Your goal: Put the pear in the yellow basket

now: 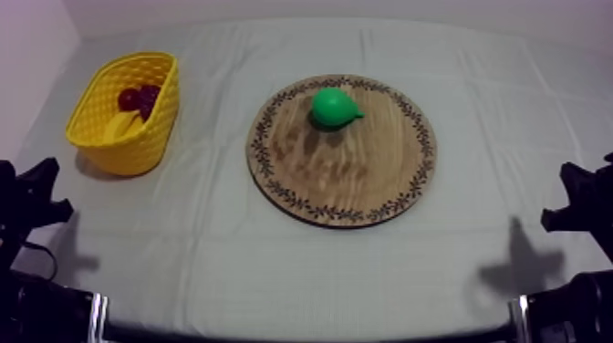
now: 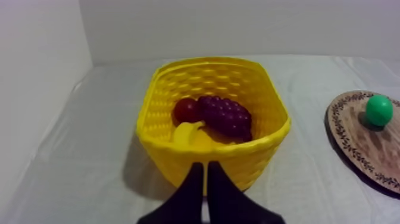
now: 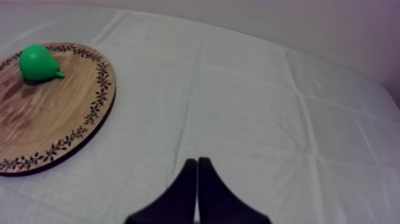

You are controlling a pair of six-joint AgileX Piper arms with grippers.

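A green pear (image 1: pixel 334 107) lies on the far part of the round wooden board (image 1: pixel 342 173) with a patterned rim, mid-table. The yellow basket (image 1: pixel 109 128) stands at the far left and holds a banana (image 2: pixel 189 132), a bunch of grapes (image 2: pixel 226 116) and a small red fruit (image 2: pixel 185 109). My left gripper (image 2: pixel 206 170) is shut on nothing, just short of the basket's near wall. My right gripper (image 3: pixel 197 164) is shut too, over bare cloth to the right of the board (image 3: pixel 53 113). The pear (image 3: pixel 37 62) sits well away from it.
Both arms rest low at the table's sides, the left arm (image 1: pixel 27 205) and the right arm (image 1: pixel 579 205). Open cloth surrounds the board. A white wall runs behind the table.
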